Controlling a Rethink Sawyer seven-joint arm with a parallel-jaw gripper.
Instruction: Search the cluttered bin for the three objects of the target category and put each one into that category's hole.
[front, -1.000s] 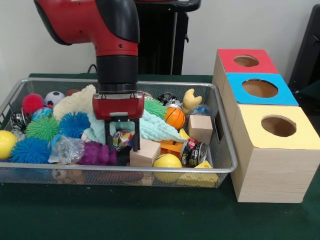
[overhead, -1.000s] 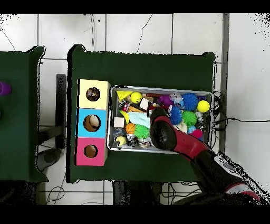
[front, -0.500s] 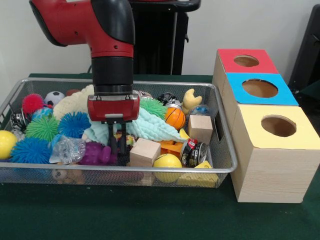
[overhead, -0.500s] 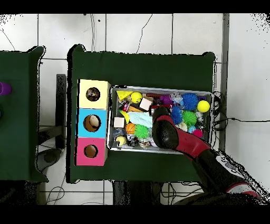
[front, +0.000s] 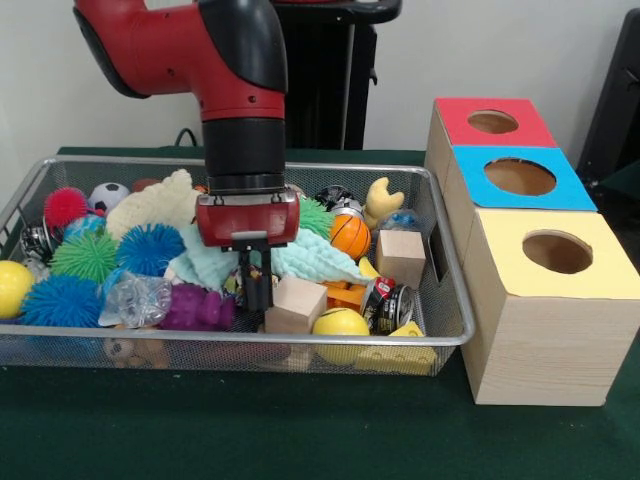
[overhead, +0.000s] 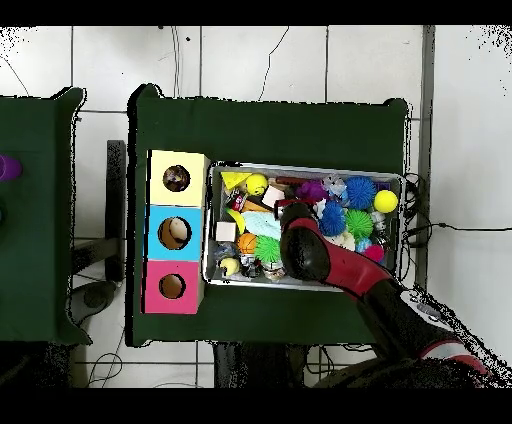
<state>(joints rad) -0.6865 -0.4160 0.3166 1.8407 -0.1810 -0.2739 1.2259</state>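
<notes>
My gripper (front: 256, 288) hangs inside the wire bin (front: 452, 300), low among the clutter, with its fingers (front: 262, 282) pressed together. Its tips sit just left of a wooden cube (front: 295, 305) and right of a purple rubbery toy (front: 195, 308). I cannot make out anything held between them. A mint cloth (front: 310, 260) lies behind the gripper. A second wooden cube (front: 401, 256), a small basketball (front: 350, 237), a yellow ball (front: 340, 324) and a can (front: 388, 305) lie to the right. In the overhead view the arm (overhead: 305, 252) covers the gripper.
Spiky balls, blue (front: 148, 248) and green (front: 85, 255), fill the bin's left half. Beside the bin stands a wooden box with a red hole (front: 492, 122), a blue hole (front: 520, 176) and a yellow hole (front: 557, 251). A green cloth covers the table (front: 300, 430).
A second ago the fingers stood open around a small multicoloured item. They have closed since, and the gripper shifted left, then right, now beside the wooden cube.
</notes>
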